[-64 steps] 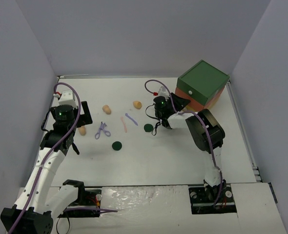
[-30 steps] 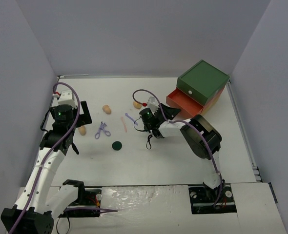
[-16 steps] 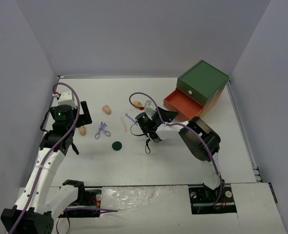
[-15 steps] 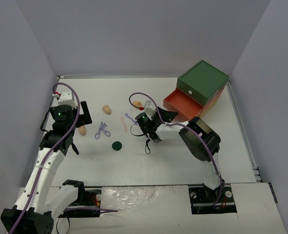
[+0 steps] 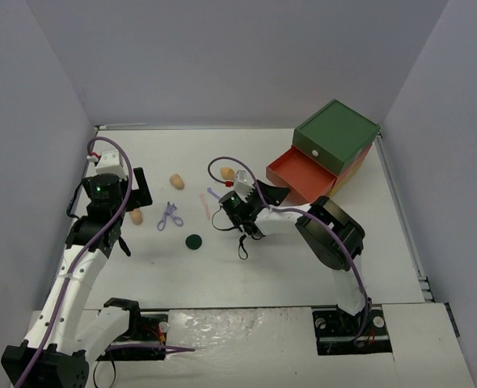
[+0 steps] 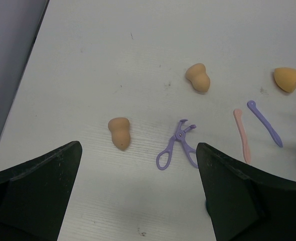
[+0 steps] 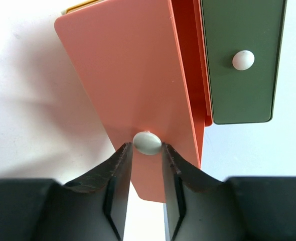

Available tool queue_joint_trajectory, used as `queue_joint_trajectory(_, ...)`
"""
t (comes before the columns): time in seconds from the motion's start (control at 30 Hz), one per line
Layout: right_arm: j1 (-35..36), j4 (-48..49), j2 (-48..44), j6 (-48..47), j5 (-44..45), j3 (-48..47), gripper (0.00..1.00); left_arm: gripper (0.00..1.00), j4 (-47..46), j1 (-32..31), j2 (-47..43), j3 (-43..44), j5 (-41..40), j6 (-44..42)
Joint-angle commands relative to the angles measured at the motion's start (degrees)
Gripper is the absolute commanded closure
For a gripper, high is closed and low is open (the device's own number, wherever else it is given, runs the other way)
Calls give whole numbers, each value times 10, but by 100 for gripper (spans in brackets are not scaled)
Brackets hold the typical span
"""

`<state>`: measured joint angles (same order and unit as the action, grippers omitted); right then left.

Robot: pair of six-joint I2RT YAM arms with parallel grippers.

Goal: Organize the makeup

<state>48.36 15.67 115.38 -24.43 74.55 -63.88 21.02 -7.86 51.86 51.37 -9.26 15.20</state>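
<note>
My right gripper (image 7: 147,150) is shut on the white knob (image 7: 147,142) of the red drawer (image 7: 133,75), which stands pulled out of the chest (image 5: 335,133); the gripper also shows in the top view (image 5: 272,192). My left gripper (image 6: 138,193) is open and empty, high above the table, seen in the top view (image 5: 117,234). Below it lie three tan sponges (image 6: 119,132) (image 6: 197,78) (image 6: 287,79), lilac scissors (image 6: 178,150), a pink stick (image 6: 242,134) and a lilac stick (image 6: 264,122). One dark green disc (image 5: 193,241) lies near the table's middle.
The green top drawer (image 7: 241,60) with its own white knob (image 7: 243,59) is closed. The chest stands at the back right by the wall. My right arm (image 5: 327,230) reaches across the table's middle. Grey walls enclose the left, back and right sides.
My right gripper has moved left with the knob, drawing the red drawer further out of the chest. My left arm has not moved.
</note>
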Motion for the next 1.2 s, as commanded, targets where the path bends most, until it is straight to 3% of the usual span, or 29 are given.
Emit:
queue_joint_trajectory(0.0,9,-9,-46,26,14,-21,64,3,-18,4,-3,23,-1,4)
queue_joint_trajectory(0.3,60,-64,-127,52,-44,-50,32,3,-16,4,-4,24,-2,4)
queue_joint_trajectory(0.5,71,-155,-220,149,-257,-90,17,3,-13,5,-6,26,-6,1)
queue_joint_trajectory(0.83,9,-187,-237,283,-546,-90,17,3,-11,5,-12,27,-6,-2)
queue_joint_trajectory(1.17,-28,-144,-146,379,-606,-78,33,3,-5,5,0,30,-5,-3)
